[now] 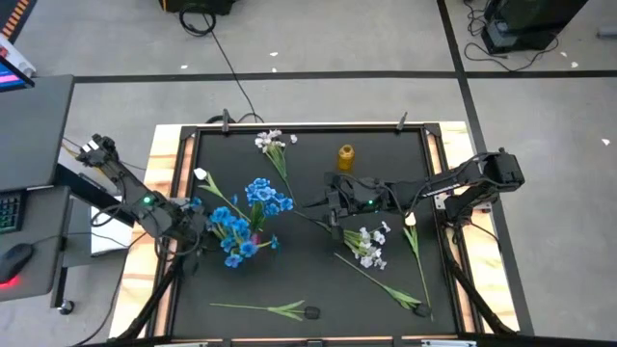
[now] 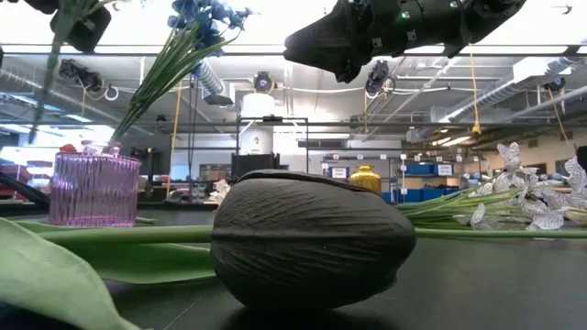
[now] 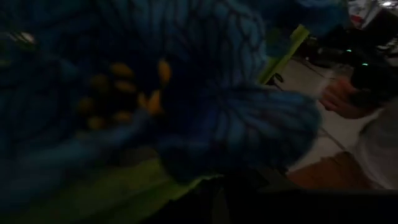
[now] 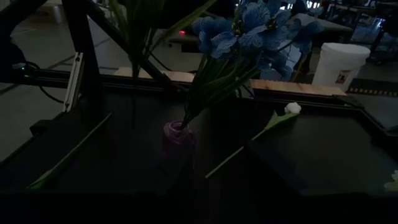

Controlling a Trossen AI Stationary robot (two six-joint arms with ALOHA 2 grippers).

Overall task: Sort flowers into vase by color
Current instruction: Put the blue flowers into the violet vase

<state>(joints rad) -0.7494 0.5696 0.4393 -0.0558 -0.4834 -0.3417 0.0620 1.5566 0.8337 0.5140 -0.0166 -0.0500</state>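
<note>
A: High view: the left gripper (image 1: 193, 226) is pressed together beside the blue flowers (image 1: 253, 217) in the purple vase (image 2: 94, 189).
B: And the right gripper (image 1: 326, 204)?
A: Half spread, empty, white spray (image 1: 368, 244) just in front. I think white comes next; lower onto its stem.

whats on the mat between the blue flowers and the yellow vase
In the high view, only the white spray's green stem between the blue flowers and the yellow vase; the white flowers lie just beyond that line.
</note>
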